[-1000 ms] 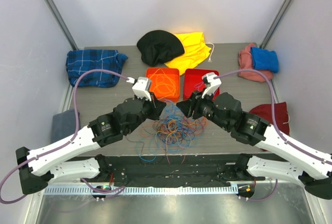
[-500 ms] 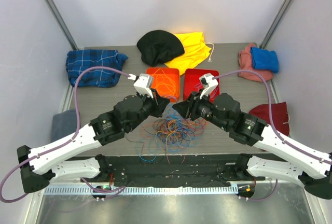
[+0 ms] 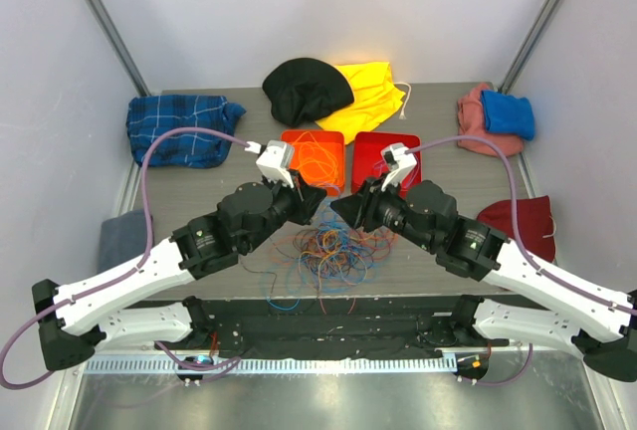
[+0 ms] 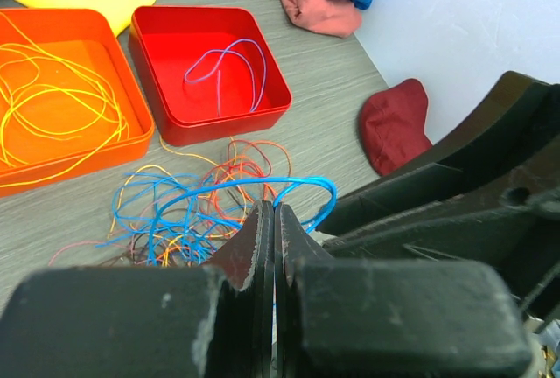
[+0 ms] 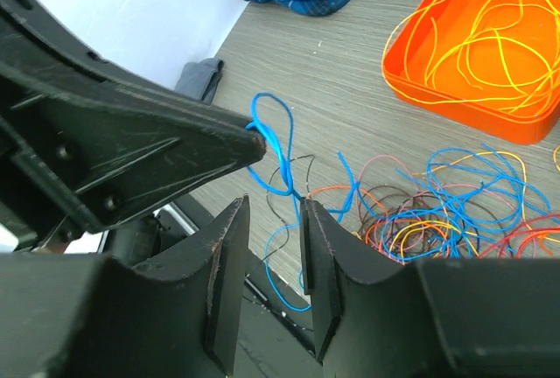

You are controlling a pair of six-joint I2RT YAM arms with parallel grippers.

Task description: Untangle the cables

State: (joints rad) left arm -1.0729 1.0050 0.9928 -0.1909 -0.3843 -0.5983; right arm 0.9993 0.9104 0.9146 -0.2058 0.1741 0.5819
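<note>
A tangle of coloured cables lies on the table between the arms; it also shows in the left wrist view and the right wrist view. My left gripper is shut on a blue cable and holds a loop of it above the tangle. My right gripper is open, its jaws just below that raised blue loop, not touching it. An orange tray holds yellow cables. A red tray holds a purple-blue cable.
Cloths ring the table: black, yellow, blue plaid, pink with blue, maroon, grey. Some cable ends hang over the table's front edge.
My left gripper has lifted away from the tangle with the blue cable in it. My right gripper has shifted a little left toward it.
</note>
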